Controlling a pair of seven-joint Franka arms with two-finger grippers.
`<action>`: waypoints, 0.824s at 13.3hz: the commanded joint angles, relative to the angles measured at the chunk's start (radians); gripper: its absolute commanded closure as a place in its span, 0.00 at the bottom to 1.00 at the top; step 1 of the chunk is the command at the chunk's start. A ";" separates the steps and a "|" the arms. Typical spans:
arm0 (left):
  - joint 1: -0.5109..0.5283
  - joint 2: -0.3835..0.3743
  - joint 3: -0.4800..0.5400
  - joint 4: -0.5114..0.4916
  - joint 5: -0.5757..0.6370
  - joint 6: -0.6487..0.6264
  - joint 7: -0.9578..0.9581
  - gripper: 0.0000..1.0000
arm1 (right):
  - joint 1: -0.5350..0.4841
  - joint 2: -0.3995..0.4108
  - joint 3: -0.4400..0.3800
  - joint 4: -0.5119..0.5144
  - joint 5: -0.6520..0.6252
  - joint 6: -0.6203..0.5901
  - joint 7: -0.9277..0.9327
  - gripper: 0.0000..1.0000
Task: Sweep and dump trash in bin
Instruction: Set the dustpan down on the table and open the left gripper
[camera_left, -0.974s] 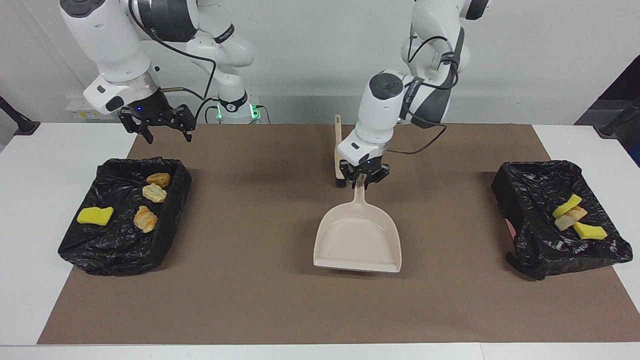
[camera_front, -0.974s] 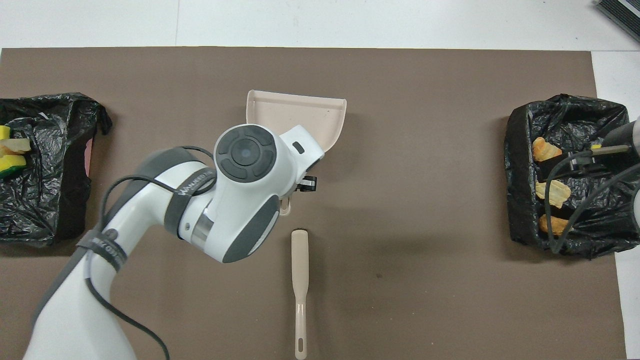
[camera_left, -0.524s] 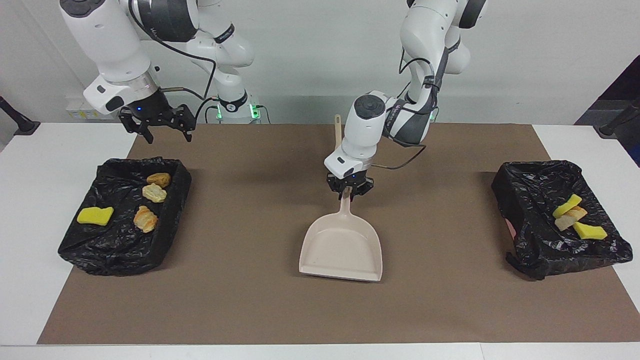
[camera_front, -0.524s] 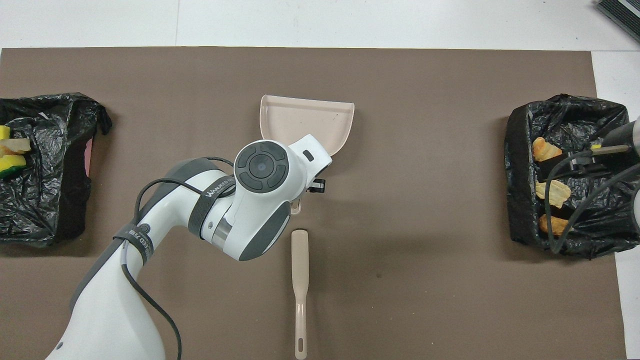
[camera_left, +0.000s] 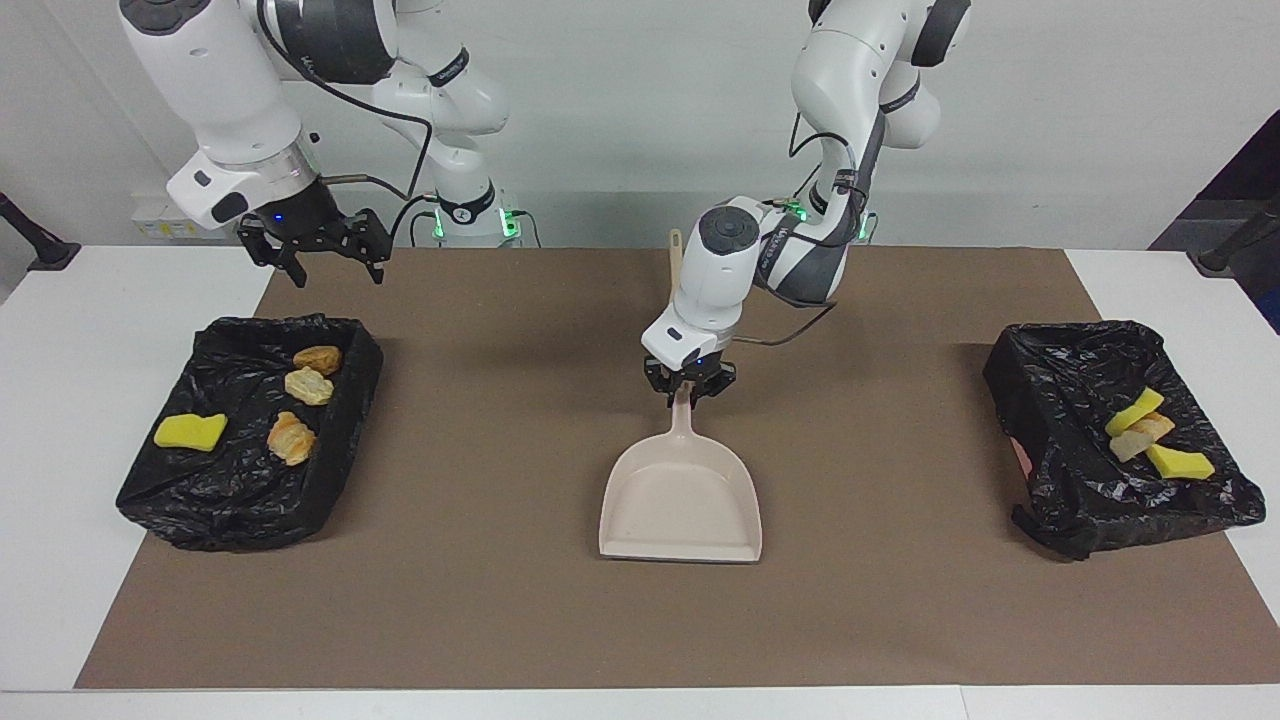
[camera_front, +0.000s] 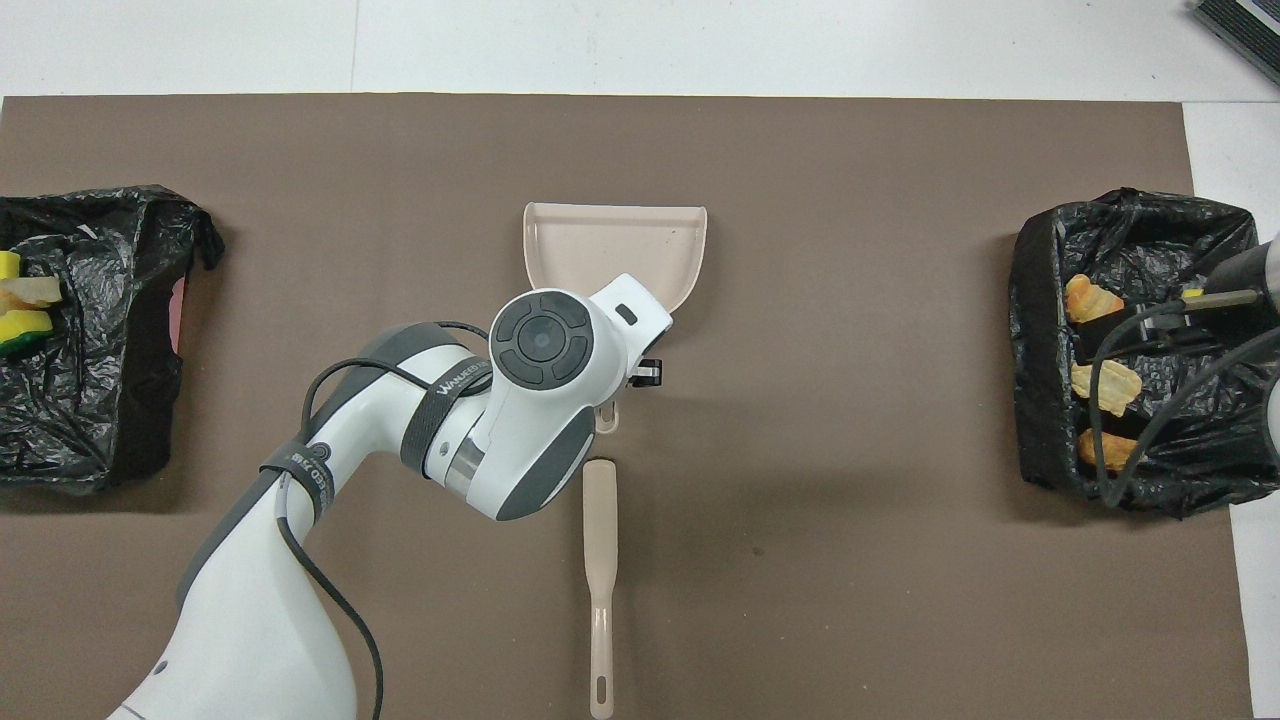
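Observation:
My left gripper is shut on the handle of the beige dustpan, which lies low on the brown mat in the middle of the table, mouth away from the robots. In the overhead view the dustpan is partly under my left arm. The trash lies in two black-lined bins. The bin at the right arm's end holds a yellow wedge and three tan pieces. The bin at the left arm's end holds two yellow wedges and a tan piece. My right gripper waits open, up beside its bin.
The beige brush lies on the mat just nearer to the robots than the dustpan, handle toward the robots; in the facing view only its handle tip shows past my left arm. The brown mat covers most of the white table.
My left gripper has carried the dustpan a little toward the right arm's end and turned it straight, mouth away from the robots. The right arm has not moved.

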 joint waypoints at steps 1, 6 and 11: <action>-0.009 -0.001 0.015 -0.002 -0.020 0.013 -0.016 0.01 | -0.003 -0.001 0.001 0.009 0.011 -0.014 0.013 0.00; 0.070 -0.085 0.038 0.008 -0.007 -0.115 -0.014 0.00 | -0.003 -0.001 0.001 0.009 0.011 -0.014 0.013 0.00; 0.221 -0.224 0.040 0.000 -0.004 -0.322 0.179 0.00 | -0.003 -0.001 0.001 0.009 0.011 -0.014 0.015 0.00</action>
